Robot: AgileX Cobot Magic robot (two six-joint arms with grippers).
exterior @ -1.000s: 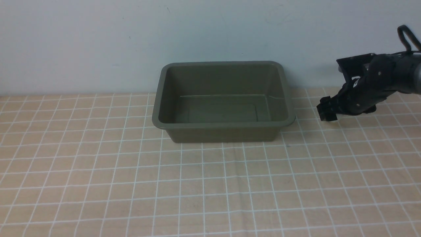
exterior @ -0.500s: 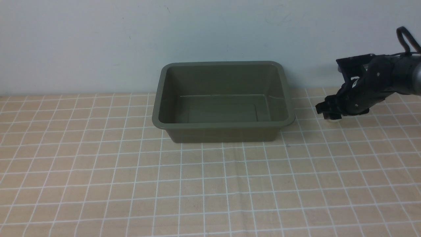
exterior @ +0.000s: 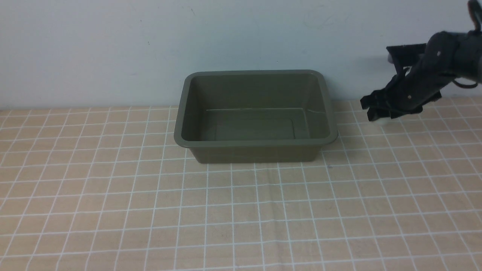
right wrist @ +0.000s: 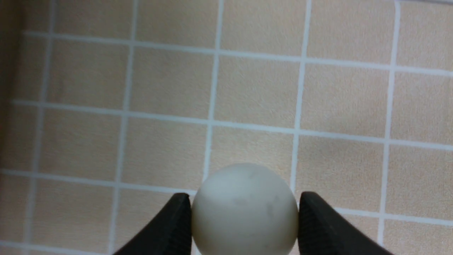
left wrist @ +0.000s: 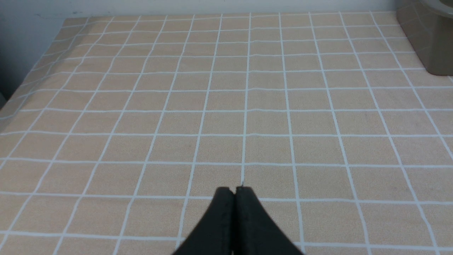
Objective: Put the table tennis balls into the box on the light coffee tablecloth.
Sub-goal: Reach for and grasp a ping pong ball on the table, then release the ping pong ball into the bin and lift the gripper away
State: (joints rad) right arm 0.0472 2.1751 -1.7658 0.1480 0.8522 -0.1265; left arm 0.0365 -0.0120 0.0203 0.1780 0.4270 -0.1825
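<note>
**Ball held in right gripper, outside the box**

Your right gripper is clamped on the ball. In the right wrist view, its two black fingers press against opposite sides of the white ball. The ball's surface is matte with faint grey smudges.

In the front view, only a pale sliver of the ball shows below the fingertips. The gripper sits to the right of the box, apart from its rim and near the far edge of the tablecloth. The ball is outside the box. You cannot confirm from these views whether it is clear of the cloth.

The box stands upright on the tablecloth, at the centre rear, with its back close to the pale wall.

Your left gripper has its fingers together, holding nothing, over bare grid squares. One corner of the box shows at the edge of the left wrist view, well apart from that gripper. The left arm does not appear in the front view.
</note>
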